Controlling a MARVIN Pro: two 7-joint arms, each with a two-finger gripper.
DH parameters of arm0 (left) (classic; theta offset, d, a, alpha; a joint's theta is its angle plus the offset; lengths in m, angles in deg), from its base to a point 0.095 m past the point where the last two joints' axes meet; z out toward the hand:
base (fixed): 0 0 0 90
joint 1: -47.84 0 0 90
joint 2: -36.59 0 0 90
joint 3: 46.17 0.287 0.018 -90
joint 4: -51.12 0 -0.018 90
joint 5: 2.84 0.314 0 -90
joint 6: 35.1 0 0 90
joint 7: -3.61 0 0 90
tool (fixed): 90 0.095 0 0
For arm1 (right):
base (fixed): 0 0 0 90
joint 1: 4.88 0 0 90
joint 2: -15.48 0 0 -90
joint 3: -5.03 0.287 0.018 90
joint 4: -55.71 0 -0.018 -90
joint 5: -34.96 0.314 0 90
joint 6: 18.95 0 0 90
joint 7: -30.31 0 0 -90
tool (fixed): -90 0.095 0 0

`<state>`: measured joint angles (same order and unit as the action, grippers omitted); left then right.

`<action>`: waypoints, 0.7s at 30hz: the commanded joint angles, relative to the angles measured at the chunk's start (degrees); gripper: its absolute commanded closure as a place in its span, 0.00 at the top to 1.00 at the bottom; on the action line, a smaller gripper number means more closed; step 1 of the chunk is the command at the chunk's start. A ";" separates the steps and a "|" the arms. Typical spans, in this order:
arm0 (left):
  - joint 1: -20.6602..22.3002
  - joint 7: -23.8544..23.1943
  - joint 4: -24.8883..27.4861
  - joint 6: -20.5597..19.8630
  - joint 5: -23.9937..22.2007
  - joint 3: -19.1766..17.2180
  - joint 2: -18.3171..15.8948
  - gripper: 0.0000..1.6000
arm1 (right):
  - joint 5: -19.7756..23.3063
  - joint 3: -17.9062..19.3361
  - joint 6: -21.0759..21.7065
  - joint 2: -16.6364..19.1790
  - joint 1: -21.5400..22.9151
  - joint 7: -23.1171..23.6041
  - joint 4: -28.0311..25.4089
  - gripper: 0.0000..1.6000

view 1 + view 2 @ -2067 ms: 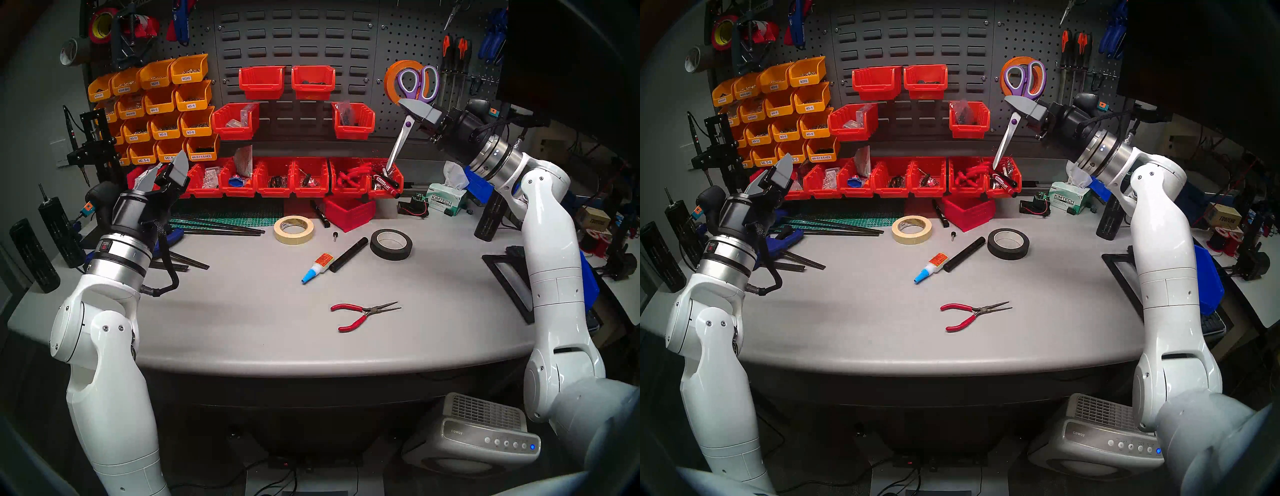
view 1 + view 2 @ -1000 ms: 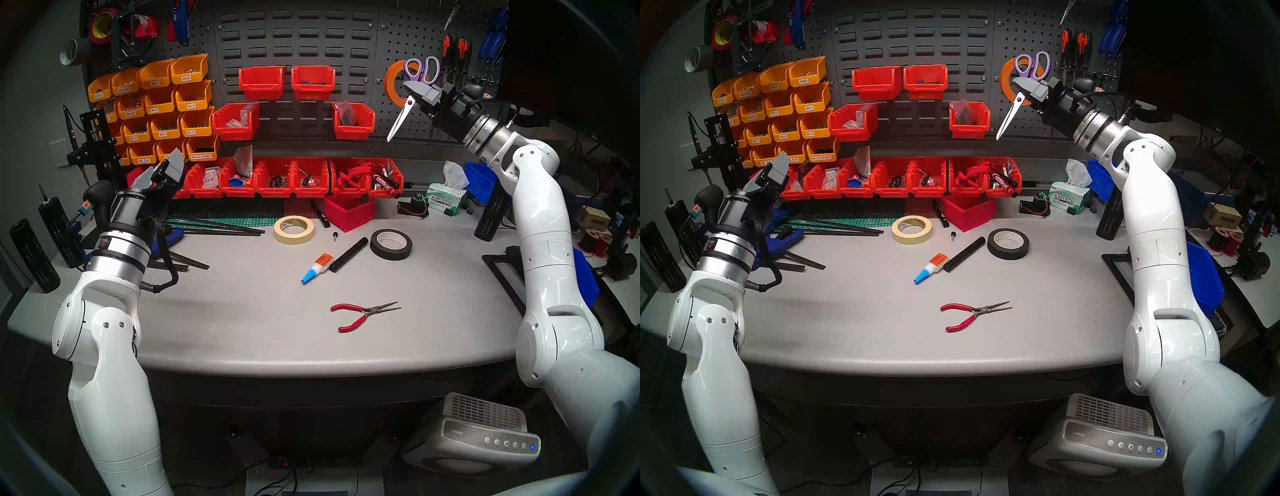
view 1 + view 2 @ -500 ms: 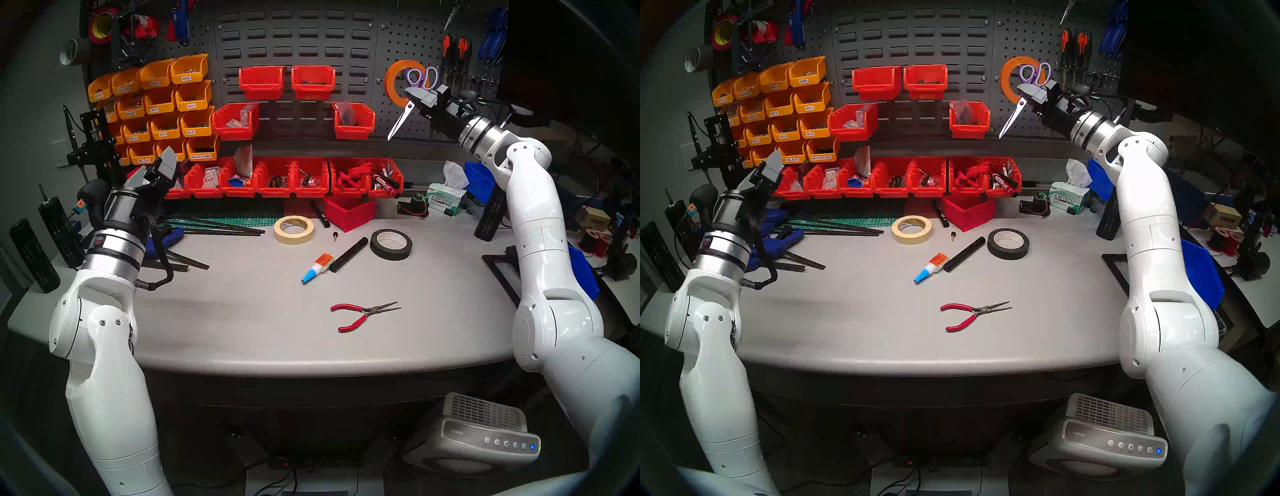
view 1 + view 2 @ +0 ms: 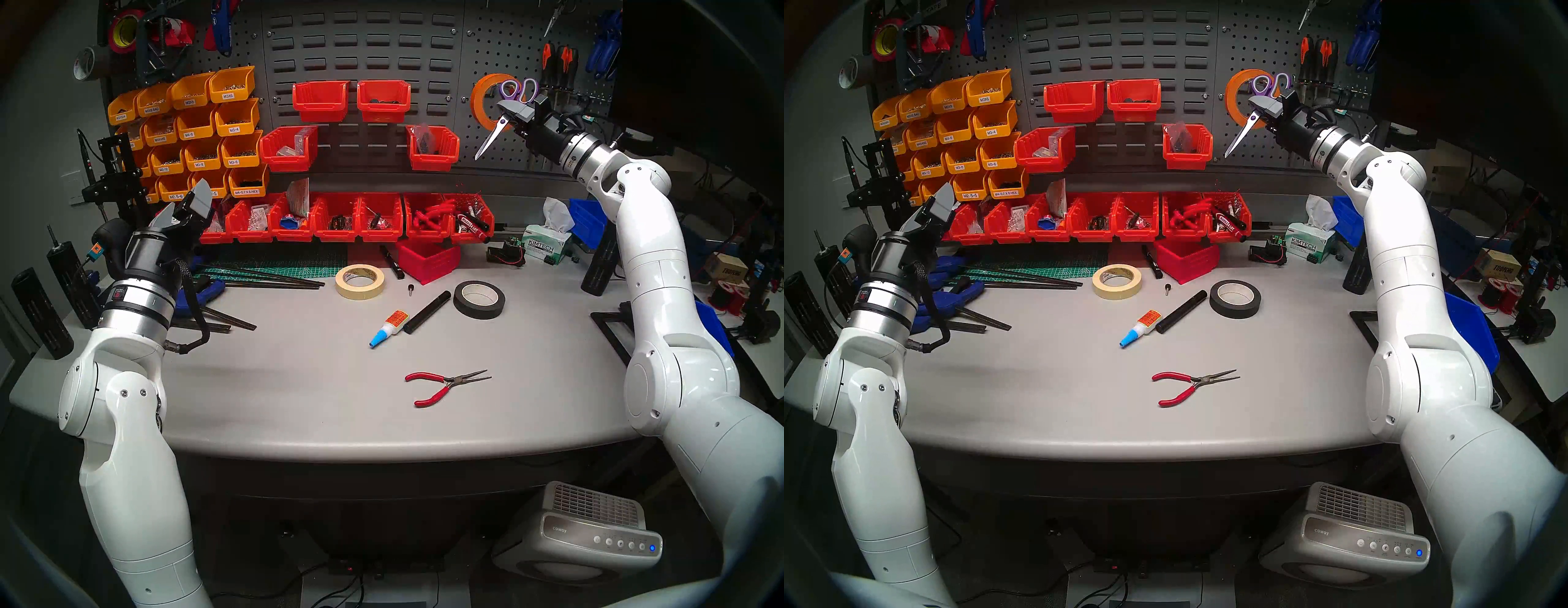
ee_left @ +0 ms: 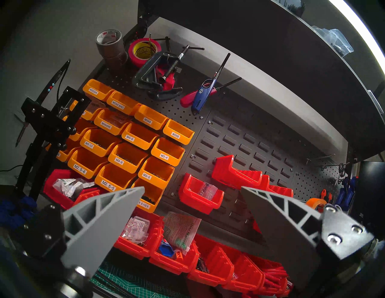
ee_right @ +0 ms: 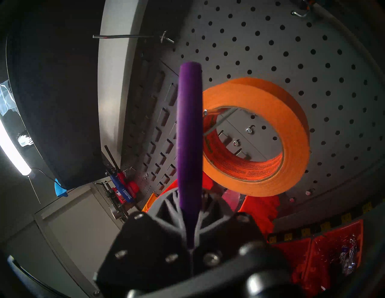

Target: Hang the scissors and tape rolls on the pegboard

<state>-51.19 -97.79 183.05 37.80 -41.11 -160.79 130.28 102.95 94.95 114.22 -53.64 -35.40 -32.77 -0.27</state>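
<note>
The scissors (image 4: 502, 116) have shiny metal blades and smooth purple plastic handles. The orange tape roll (image 6: 268, 133) looks like matt paper, with a printed inside. The pegboard (image 6: 291, 52) is dull grey painted metal with small round holes. The cream tape roll (image 4: 359, 282) looks like soft, matt paper. The pliers (image 4: 445, 385) have glossy red grips and dark metal tips. The table (image 4: 297, 382) is smooth, matt grey.

Orange roll (image 6: 258, 133) already fills that hook (image 6: 218, 116) (scissors (image 6: 188, 133) right beside it); bare pegboard (image 6: 270, 52) open above.
</note>
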 commanded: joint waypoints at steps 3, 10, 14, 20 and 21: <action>1.37 0.15 1.11 0.64 -0.10 0.10 -0.06 1.00 | -0.19 0.09 -0.95 -0.18 6.56 0.38 1.91 0.00; 1.76 0.50 1.27 0.68 -0.11 0.06 -0.18 1.00 | -0.51 -0.40 -0.81 -0.50 9.19 0.43 5.44 0.00; 2.12 0.70 1.52 0.64 -0.11 0.17 -0.28 1.00 | -0.70 -0.60 -0.99 -0.70 9.81 0.56 6.76 0.00; 2.31 0.87 1.22 0.65 -0.04 0.45 -0.36 1.00 | -1.03 -1.02 -1.19 -1.01 11.19 0.87 9.16 0.00; 2.36 0.91 1.16 0.66 -0.03 0.50 -0.37 1.00 | -1.17 -1.23 -1.15 -1.07 11.97 0.86 10.12 0.00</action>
<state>-50.49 -96.75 182.72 37.81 -41.10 -160.72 130.16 102.17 94.04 113.68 -54.65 -29.21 -32.72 9.34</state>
